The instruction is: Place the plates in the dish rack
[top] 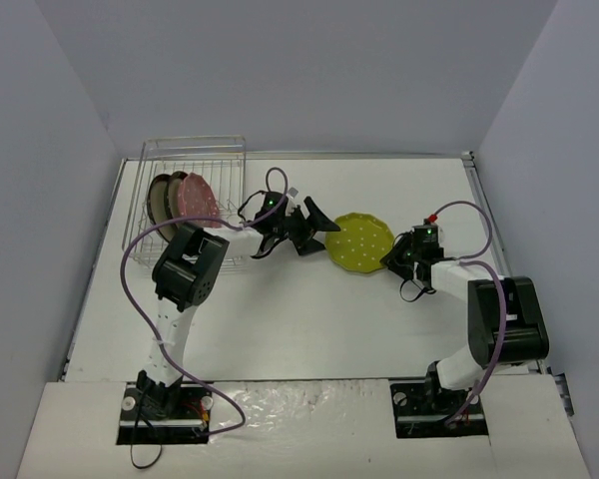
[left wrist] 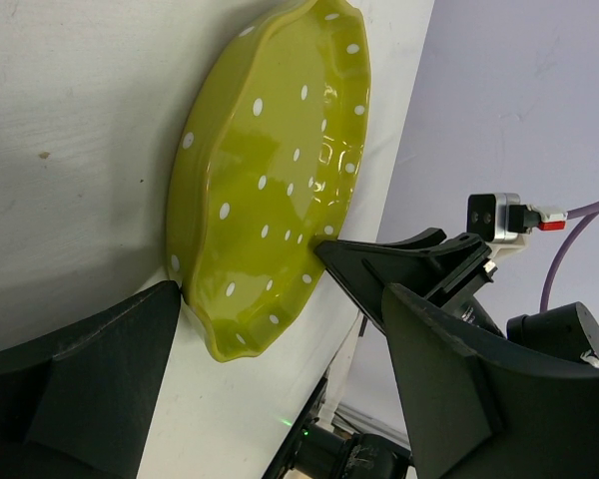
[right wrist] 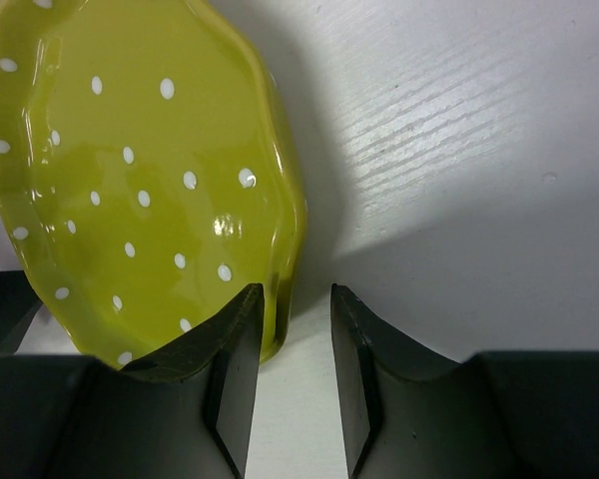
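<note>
**Last plate sits between two grippers, well short of the rack**

The yellow-green plate (top: 361, 242) is at the middle of the table (top: 309, 329), to the right of the dish rack (top: 195, 148) and well apart from it. We judge it the only plate not yet loaded. The two dark-rimmed plates (top: 164, 198) and the pink plate (top: 199, 197) stand on edge among the tines at the far left.

The right gripper (right wrist: 297, 309) meets the plate at its right rim. Its jaws are close together and straddle the scalloped edge, the inner finger (right wrist: 230, 384) over the dotted inside and the other outside. A sliver of table shows between the rim and the outer finger, so we cannot tell whether it is pinching. The heavy shadow beside the plate suggests to us that this side is tipped up off the table, which a grip on the rim would explain.

The left gripper (top: 321, 236) faces the plate's left edge with its jaws spread wide, one finger (left wrist: 90, 399) right at the rim, holding nothing. We read this as a handover. The rack lies on the left arm's side, so the right arm offers the plate and the left opens wide enough to take the opposite rim. The left's closing has to be secure before the right lets go, or the glossy plate could slip.
</note>
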### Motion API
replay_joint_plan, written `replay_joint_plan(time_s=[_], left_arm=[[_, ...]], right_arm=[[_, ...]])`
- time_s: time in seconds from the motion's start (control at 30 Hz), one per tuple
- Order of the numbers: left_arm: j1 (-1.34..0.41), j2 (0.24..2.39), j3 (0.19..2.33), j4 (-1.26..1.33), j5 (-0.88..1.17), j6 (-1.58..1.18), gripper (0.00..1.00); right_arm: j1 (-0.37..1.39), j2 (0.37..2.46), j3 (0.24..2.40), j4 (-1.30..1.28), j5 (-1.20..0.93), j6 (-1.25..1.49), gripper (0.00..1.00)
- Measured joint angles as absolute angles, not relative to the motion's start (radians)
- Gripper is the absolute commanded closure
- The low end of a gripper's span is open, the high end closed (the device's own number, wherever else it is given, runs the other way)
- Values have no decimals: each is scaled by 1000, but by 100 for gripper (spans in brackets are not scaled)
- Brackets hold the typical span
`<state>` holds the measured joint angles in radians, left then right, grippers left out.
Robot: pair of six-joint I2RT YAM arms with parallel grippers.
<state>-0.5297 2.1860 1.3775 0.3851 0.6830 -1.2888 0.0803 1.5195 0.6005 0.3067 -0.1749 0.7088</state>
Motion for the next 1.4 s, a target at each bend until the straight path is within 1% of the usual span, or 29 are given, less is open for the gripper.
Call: replay_joint_plan(time_s=[0.07, 0.13, 0.37, 0.47, 0.5, 0.8, 1.13, 1.4], left_arm=[[-529, 2186, 1377, 385, 683, -1289, 22], [-529, 2186, 1377, 385, 683, -1289, 22], [-523, 2186, 1377, 385, 684, -1289, 22], [-521, 2186, 1377, 385, 684, -1289, 22], [-521, 2186, 1377, 385, 683, -1289, 22], [-509, 2185, 1358, 393, 687, -1290, 22], [-503, 2152, 1324, 405, 691, -1290, 22], [-502, 2128, 1287, 423, 691, -1294, 22]], right_arm=[[80, 1530, 608, 308, -171, 711, 78], [80, 1545, 617, 313, -170, 716, 80], [93, 1581, 633, 353, -164, 727, 83], [96, 1594, 640, 366, -163, 732, 99], [97, 1598, 642, 372, -161, 735, 100], [106, 1595, 650, 364, -144, 740, 100], [126, 1441, 715, 102, -96, 694, 100], [126, 1398, 785, 15, -78, 679, 100]])
